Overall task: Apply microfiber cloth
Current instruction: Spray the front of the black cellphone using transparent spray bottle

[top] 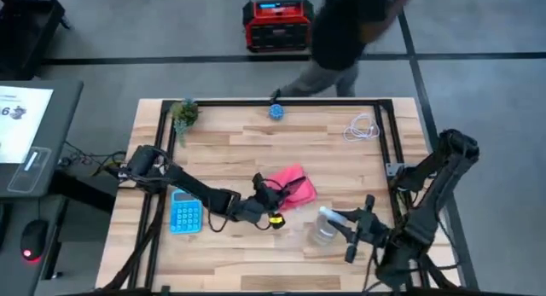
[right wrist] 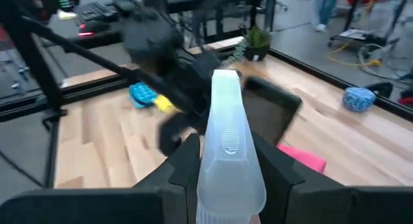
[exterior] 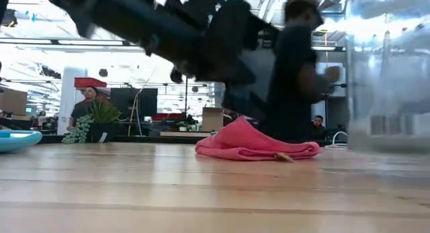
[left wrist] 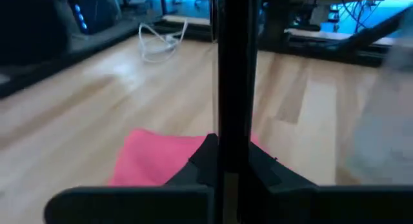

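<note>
I see the crumpled pink-red microfiber cloth [top: 293,188] at frame centre; my left gripper [top: 263,194] sits beside it, holding a dark, flat object. My right gripper [top: 341,226], lower right, grasps a clear plastic spray bottle [top: 323,224].

light: bright, even overhead | blur: arm in low view, possibly moving | wrist views: soft, bluish edges

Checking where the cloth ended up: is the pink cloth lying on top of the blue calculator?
No. In the high view the pink cloth lies on bare wood, well apart from the blue calculator near the left arm.
</note>
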Robot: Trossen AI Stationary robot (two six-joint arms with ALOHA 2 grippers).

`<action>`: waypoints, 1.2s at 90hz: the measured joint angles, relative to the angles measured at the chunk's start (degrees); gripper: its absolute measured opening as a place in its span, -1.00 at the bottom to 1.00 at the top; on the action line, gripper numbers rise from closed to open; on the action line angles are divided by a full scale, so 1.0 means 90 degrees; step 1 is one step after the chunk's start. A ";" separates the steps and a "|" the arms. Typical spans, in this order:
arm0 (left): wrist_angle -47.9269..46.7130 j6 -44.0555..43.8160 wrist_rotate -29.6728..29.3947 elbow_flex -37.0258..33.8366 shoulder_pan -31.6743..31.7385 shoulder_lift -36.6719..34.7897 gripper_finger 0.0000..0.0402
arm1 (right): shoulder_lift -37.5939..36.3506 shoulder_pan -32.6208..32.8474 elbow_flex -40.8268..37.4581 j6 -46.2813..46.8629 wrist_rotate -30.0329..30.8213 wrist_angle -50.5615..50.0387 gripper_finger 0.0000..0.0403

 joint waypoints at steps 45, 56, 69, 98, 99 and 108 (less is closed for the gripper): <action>-0.0895 -0.0298 -0.0647 -0.0002 -0.0111 -0.0182 -0.98 | 0.0391 -0.0566 0.0026 -0.0039 -0.0232 0.0091 -0.52; -0.0900 -0.0318 -0.0647 -0.0002 -0.0111 -0.0182 -0.98 | 0.0185 -0.0563 0.0000 -0.0508 -0.0608 0.0046 -0.07; -0.0893 -0.0330 -0.0645 -0.0002 -0.0125 -0.0182 -0.97 | -0.0253 -0.0565 -0.0007 -0.0994 -0.1296 -0.0003 0.38; -0.0893 -0.0344 -0.0615 -0.0002 -0.0162 -0.0182 -0.96 | -0.0452 -0.0412 -0.0007 -0.1163 -0.2617 -0.0120 0.42; -0.0893 -0.0344 -0.0602 -0.0001 -0.0162 -0.0182 -0.96 | -0.0437 -0.0415 -0.0009 -0.1163 -0.2660 -0.0086 0.42; -0.0896 -0.0347 -0.0594 0.0000 -0.0162 -0.0182 -0.95 | -0.0272 -0.0437 -0.0010 -0.1194 -0.2957 0.0199 0.42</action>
